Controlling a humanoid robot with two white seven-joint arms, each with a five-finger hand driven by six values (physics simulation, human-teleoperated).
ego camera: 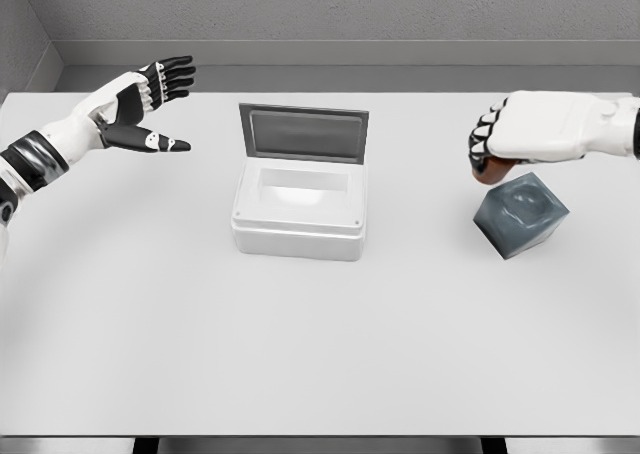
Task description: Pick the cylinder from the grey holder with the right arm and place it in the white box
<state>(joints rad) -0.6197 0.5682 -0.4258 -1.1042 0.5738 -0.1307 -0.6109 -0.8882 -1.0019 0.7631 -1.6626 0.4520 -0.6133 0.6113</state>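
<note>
My right hand (492,152) hovers just above and left of the grey holder (520,214), its fingers curled around a brown-red cylinder (497,169) of which only the lower end shows under the palm. The holder's round recess looks empty. The white box (300,209) stands at the table's centre with its grey lid (304,134) raised upright at the back, its inside showing white. My left hand (150,109) floats over the far left of the table, fingers spread, holding nothing.
The white table (320,354) stretches wide in front of the box. A grey wall runs behind the far edge. The holder sits tilted, turned diagonally, near the right side.
</note>
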